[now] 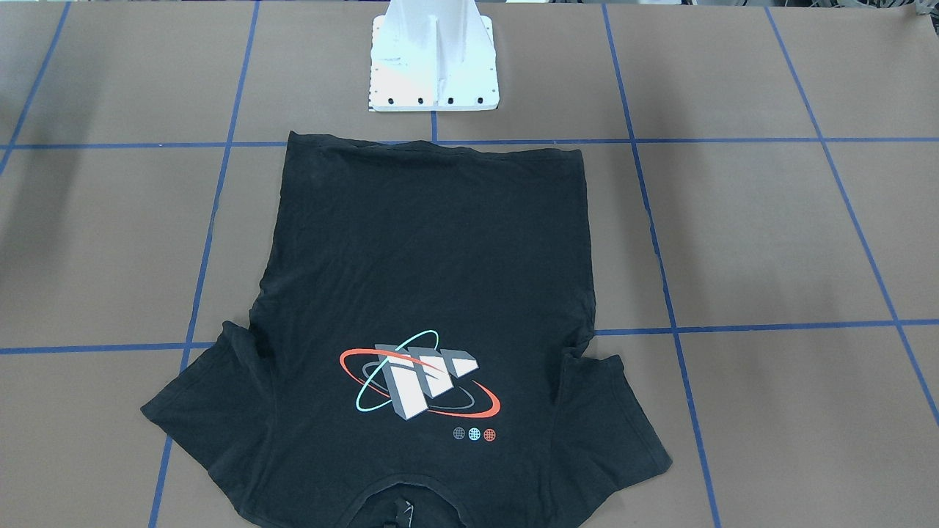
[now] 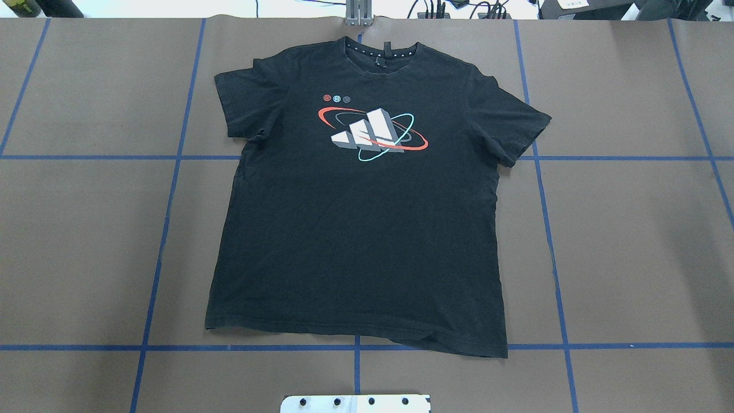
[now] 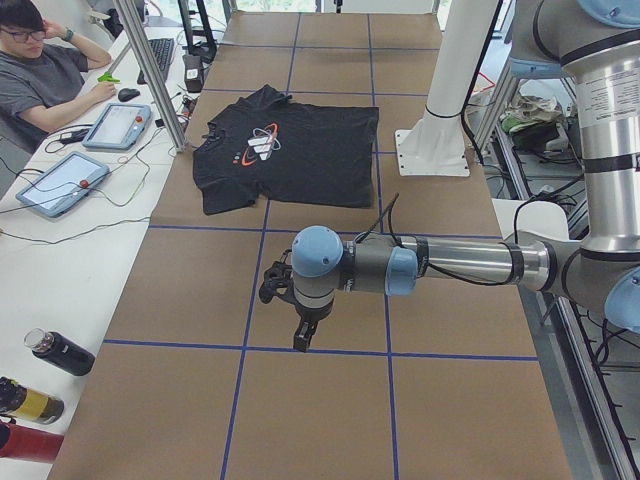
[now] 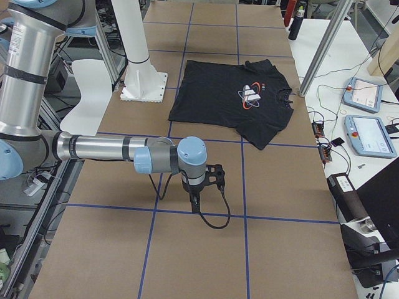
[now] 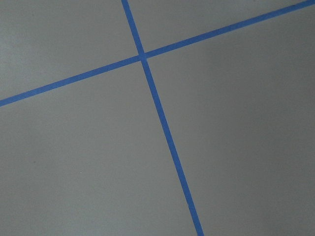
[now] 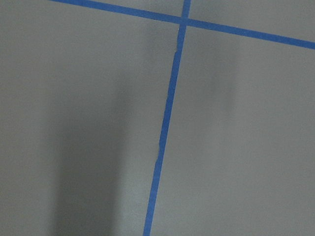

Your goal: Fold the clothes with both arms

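- A black short-sleeved T-shirt (image 2: pixel 355 229) with a grey-white block print ringed by red and teal ovals lies flat, print up, in the middle of the brown paper-covered tabletop (image 2: pixel 631 229). The tabletop is marked with blue tape lines (image 2: pixel 167 229). The collar is at the far edge and the hem is near the robot's white base pedestal (image 1: pixel 433 66). Both sleeves are spread out.
- First risk, as I judge it: the cloth is thin and lies tight to the tabletop. A pinch may slip off, or catch only the top layer and pull the front away from the back.
- Second risk: if my two arms grasp at uneven spots or lift unevenly, the fold would come out skewed. The small pucker (image 2: pixel 258 137) under the sleeve on the left could get pressed in.
- The left gripper (image 3: pixel 300 335) hangs over the tabletop towards its left end, well apart from the shirt. I see nothing in it. How far it is open I cannot tell from the side.
- The right gripper (image 4: pixel 196 200) hangs likewise towards the right end, well apart from the shirt. Its opening I cannot tell either.
- Both wrist cameras show only tabletop and tape.
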{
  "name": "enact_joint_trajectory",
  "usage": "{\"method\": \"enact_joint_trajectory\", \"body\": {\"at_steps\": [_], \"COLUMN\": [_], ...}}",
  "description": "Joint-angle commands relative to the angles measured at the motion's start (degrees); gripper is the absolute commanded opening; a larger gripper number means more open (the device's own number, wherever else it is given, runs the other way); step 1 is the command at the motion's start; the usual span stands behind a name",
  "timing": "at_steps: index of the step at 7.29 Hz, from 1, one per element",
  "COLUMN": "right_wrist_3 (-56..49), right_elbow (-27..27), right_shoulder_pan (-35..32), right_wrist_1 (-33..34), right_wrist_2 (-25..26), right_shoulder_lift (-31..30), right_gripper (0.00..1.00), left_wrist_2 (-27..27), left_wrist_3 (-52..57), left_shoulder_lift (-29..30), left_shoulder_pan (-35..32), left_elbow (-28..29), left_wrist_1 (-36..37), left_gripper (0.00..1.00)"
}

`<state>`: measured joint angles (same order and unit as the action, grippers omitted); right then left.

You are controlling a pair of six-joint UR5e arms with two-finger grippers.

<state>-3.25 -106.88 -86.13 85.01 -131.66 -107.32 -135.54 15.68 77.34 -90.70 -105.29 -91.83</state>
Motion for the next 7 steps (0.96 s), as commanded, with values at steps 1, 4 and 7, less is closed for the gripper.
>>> {"method": "enact_joint_trajectory", "body": {"at_steps": [1, 4, 7], "right_wrist_3": [0.0, 0.1, 0.2], "right_elbow": [0.0, 0.3, -0.2], "right_shoulder_pan": [0.0, 0.0, 0.0], "right_wrist_1": [0.1, 0.1, 0.0], "right_wrist_2": [0.0, 0.1, -0.2], "right_shoulder_lift": [-0.1, 0.0, 5.9], "right_gripper": [1.0, 1.0, 1.0], "left_wrist_2": [0.1, 0.1, 0.0], "left_wrist_3": [0.2, 0.3, -0.2], "left_shoulder_lift": [0.0, 0.0, -0.1], "left_shoulder_pan": [0.0, 0.0, -0.2], "left_elbow": [-0.1, -0.3, -0.4], "left_wrist_1": [-0.1, -0.8, -12.9], "left_gripper": [1.0, 1.0, 1.0]}}
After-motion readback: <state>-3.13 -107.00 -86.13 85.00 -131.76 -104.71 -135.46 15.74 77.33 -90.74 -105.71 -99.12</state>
